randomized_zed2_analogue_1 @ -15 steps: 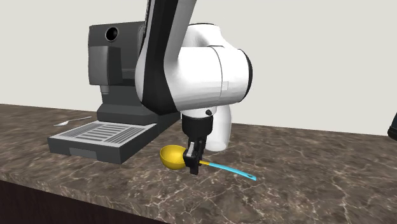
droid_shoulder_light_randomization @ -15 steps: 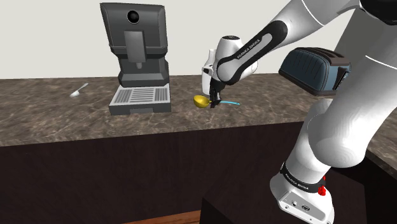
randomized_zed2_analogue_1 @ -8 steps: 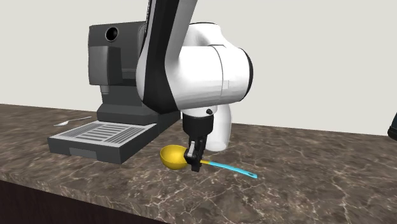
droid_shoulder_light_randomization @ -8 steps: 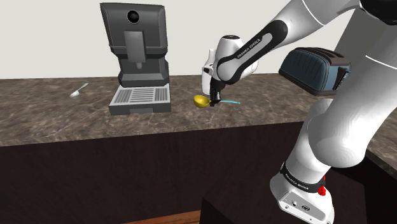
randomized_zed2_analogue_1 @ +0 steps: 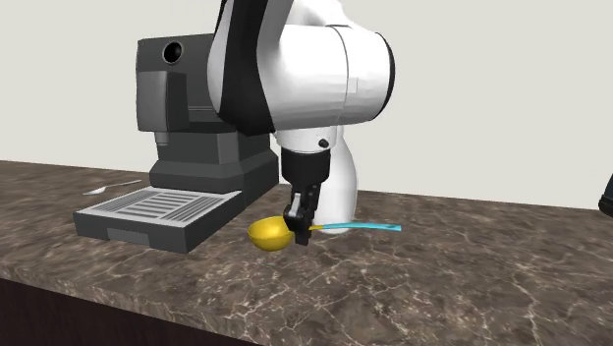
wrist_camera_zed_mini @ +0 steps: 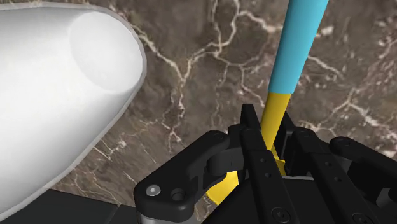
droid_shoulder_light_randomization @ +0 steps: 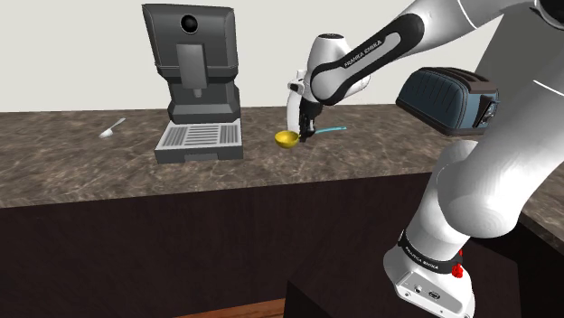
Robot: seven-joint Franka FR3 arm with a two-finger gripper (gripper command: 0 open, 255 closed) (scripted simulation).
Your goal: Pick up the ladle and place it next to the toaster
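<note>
Gripper (droid_shoulder_light_randomization: 305, 134) is clamped on the ladle (randomized_zed2_analogue_1: 267, 234) at its yellow neck, just below the cyan handle. Ladle hangs just above the counter (droid_shoulder_light_randomization: 90, 172), about mid-depth, between coffee machine (droid_shoulder_light_randomization: 194, 81) and toaster (droid_shoulder_light_randomization: 447, 99), well apart from the toaster.

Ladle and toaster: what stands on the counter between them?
Nothing. In the shoulder view the marbled counter is bare between the toaster and the ladle, which the claw holds.
</note>
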